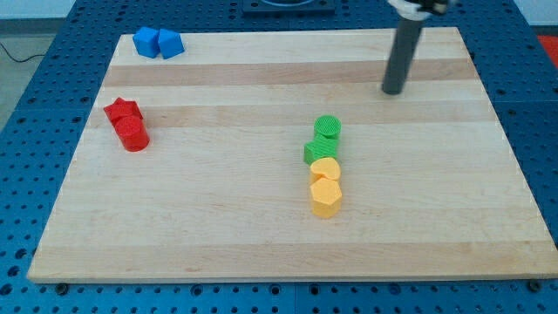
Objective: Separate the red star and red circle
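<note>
Yellow hexagon (326, 198) lies far right of red star (122, 111), which touches red circle (133, 133); my tip (392, 91), a bare rod holding nothing, farther right.

Rod (403, 48) cut off by view's top edge. Red star (123, 111) partly hidden behind touching red circle (133, 133).

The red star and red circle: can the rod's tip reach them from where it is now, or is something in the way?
Probably yes. My tip is near the view's top right; the red star and red circle, touching, sit at the far left. The green and yellow blocks lie lower, off the straight path.
</note>
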You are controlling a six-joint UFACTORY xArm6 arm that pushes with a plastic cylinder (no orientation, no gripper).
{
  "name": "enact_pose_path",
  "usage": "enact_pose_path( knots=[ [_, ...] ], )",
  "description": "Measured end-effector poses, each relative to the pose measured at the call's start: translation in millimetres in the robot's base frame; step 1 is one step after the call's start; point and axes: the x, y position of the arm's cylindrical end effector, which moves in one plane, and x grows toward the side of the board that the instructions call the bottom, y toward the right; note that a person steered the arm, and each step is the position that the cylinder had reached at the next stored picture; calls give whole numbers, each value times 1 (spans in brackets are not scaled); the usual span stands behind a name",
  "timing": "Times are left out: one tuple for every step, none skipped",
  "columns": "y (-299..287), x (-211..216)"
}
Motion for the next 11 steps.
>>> enact_pose_path(
  knots=[
    [-81, 10],
    [-137, 66],
    [-159, 126],
    [-232, 167],
    [-335, 174],
    [-409, 139],
    [-439, 107],
    [-401, 92],
    [-330, 92],
    [-279, 89],
    [-306, 89]
  ],
)
